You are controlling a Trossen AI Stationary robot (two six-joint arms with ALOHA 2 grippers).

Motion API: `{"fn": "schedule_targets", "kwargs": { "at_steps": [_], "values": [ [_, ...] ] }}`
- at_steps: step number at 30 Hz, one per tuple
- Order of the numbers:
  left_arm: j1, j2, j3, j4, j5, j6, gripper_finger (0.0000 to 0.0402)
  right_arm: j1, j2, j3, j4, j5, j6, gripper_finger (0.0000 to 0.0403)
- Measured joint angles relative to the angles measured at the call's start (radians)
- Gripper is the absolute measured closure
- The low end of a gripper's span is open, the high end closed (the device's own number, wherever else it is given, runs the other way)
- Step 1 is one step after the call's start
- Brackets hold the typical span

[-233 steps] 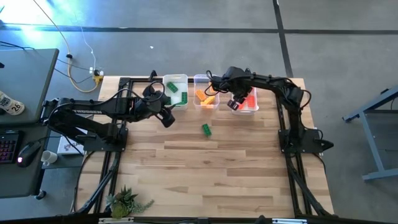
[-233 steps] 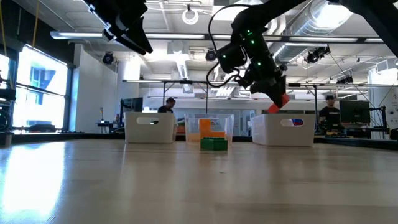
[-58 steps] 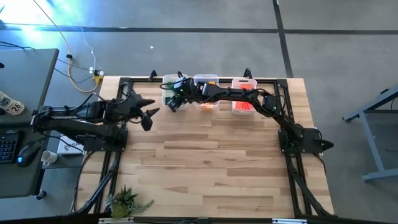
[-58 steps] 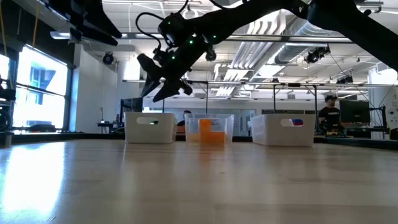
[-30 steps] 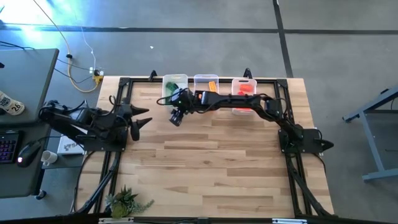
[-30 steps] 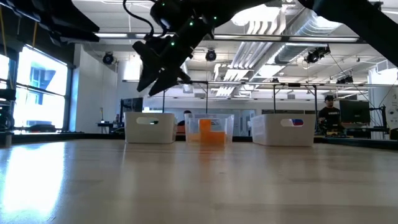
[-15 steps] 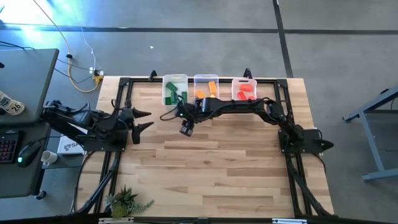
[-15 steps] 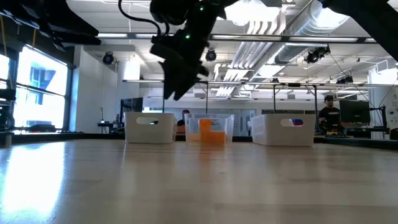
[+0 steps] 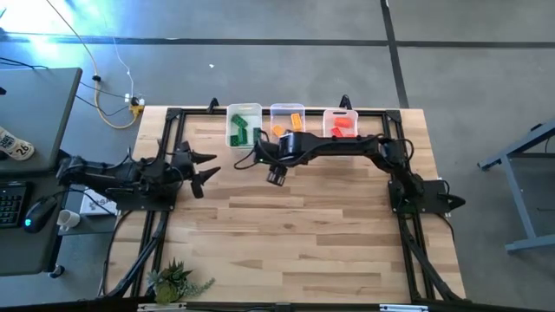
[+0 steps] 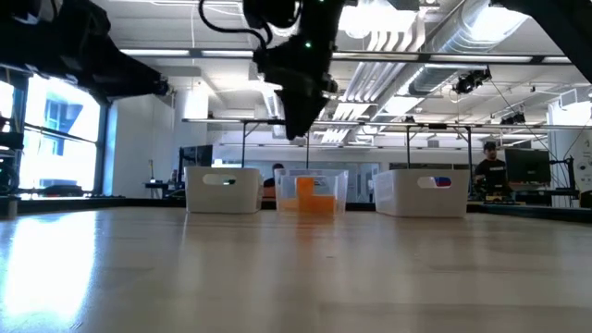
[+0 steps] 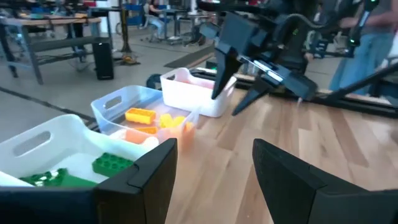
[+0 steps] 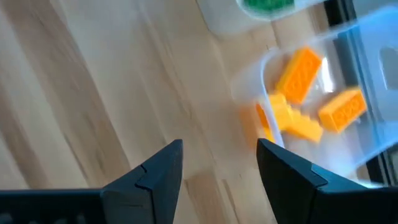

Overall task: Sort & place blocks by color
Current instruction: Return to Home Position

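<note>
While right end effector [image 9: 276, 178] hangs open, blocks [image 9: 242, 134] sit in bins [image 9: 287, 108] beyond.

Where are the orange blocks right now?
In the high view, the orange blocks sit inside the middle bin at the far edge of the table, between the left bin with green blocks and the right bin with red blocks.

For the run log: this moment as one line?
left gripper: open, empty, left edge | right gripper: open, empty, near middle bin | green blocks, orange blocks, red blocks: one bin each
</note>
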Motion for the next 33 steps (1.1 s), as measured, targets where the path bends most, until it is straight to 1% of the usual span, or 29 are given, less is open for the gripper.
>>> {"fn": "schedule_targets", "kwargs": {
  "at_steps": [2,5,8,10,15,18,22,28,33],
  "values": [
    [0.030,-0.007,-0.033,0.035,0.041,0.027,0.0202,-0.001,-0.016,-0.046,-0.007,0.009,0.005,0.0210],
    [0.076,-0.009,-0.074,0.079,0.078,0.063,0.0202,-0.002,-0.069,-0.172,-0.014,0.009,0.030,0.0210],
    [0.123,-0.010,-0.097,0.084,0.114,0.068,0.0202,-0.001,-0.175,-0.342,-0.001,0.017,0.092,0.0210],
    [0.152,-0.009,-0.110,0.086,0.149,0.068,0.0202,-0.002,-0.265,-0.473,0.056,0.021,0.130,0.0210],
    [0.218,-0.009,-0.118,0.089,0.275,0.068,0.0202,-0.002,-0.538,-0.804,0.334,-0.029,0.151,0.0210],
    [0.251,-0.009,-0.118,0.089,0.350,0.068,0.0202,-0.001,-0.699,-0.970,0.472,-0.044,0.151,0.0210],
    [0.281,-0.009,-0.118,0.089,0.432,0.056,0.0202,0.000,-0.905,-1.157,0.628,-0.044,0.151,0.0210],
    [0.298,-0.009,-0.118,0.088,0.448,0.076,0.0202,0.000,-1.187,-1.416,0.885,-0.070,0.113,0.0210],
    [0.298,-0.009,-0.118,0.088,0.461,0.094,0.0202,0.000,-1.375,-1.616,1.097,-0.117,0.126,0.0210]
  ]
}}
